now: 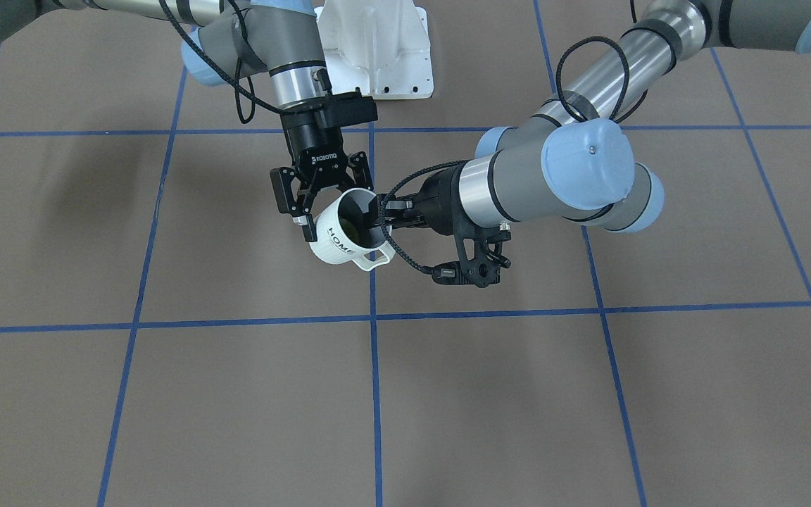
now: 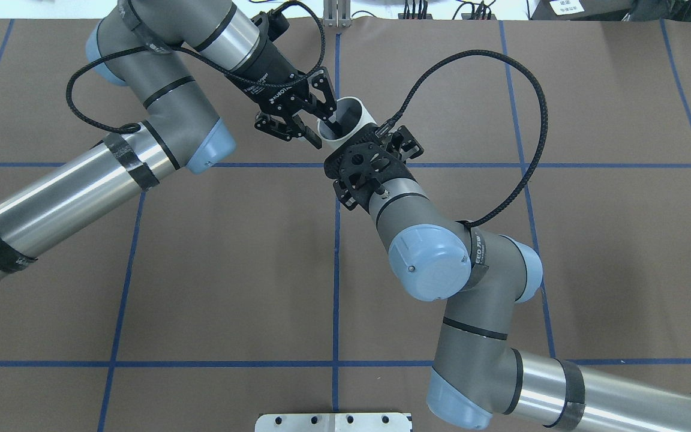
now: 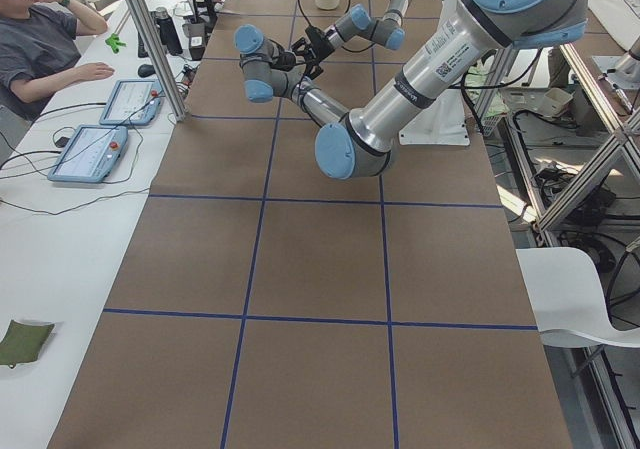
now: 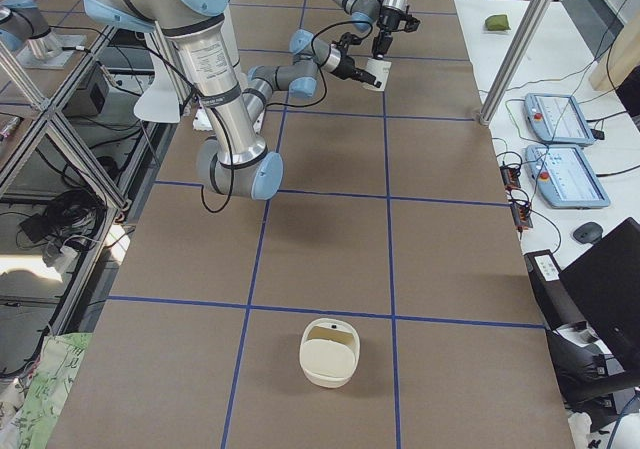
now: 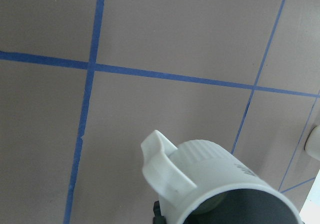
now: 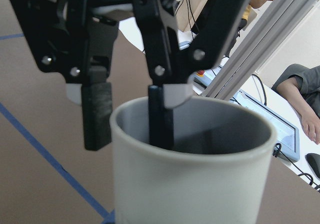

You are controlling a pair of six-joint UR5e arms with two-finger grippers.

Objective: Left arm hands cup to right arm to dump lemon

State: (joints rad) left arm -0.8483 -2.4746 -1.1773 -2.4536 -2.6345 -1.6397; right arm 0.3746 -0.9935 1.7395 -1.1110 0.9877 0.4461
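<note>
Mid-handover, up off the table (image 1: 166, 422), roughly over the middle blue tape line (image 1: 374, 380). Cup (image 1: 335, 246) hanging tilted, mouth toward the front camera, straddled across its body by the right gripper (image 1: 337, 208) (far finger hidden behind the rim, so probably clenched, not provably). Slack at the left gripper (image 2: 326, 134): one finger inside, one just outside the wall, gap showing. Body grip presumably picked to leave the wrist free for tipping. White ceramic, faint ribs, black "HOME" on the side, squarish loop handle opposite the right gripper, dark grey inside.
</note>
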